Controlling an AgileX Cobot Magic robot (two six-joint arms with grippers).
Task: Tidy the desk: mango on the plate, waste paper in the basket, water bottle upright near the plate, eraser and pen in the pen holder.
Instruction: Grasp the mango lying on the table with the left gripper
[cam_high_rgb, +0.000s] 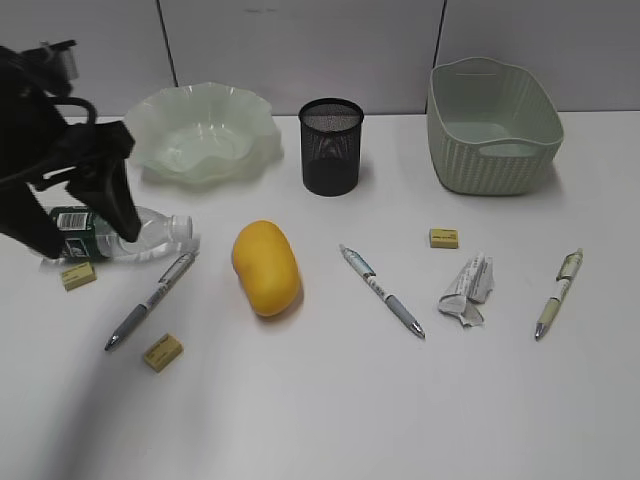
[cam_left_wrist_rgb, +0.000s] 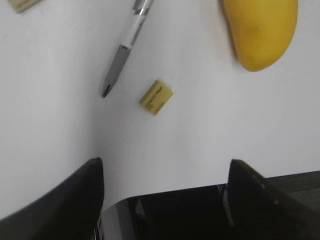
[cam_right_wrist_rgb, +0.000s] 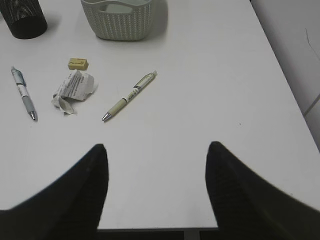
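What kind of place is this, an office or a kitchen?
Probably an office-style desk set up for a test: a plain white desk, grey partition panels behind, and pens beside a mesh pen holder.

1. A pale grey panelled wall (cam_high_rgb: 300, 40) ran across the back of the exterior view.
2. Two thin dark lines split it: a left seam (cam_high_rgb: 168, 45), leaning slightly, and a right seam (cam_high_rgb: 441, 30).
3. In the right wrist view, a light grey surface (cam_right_wrist_rgb: 295, 45) filled the upper right corner, its make unclear.

Print on the waste paper (cam_right_wrist_rgb: 74, 89) and erasers (cam_left_wrist_rgb: 156, 97) is illegible.
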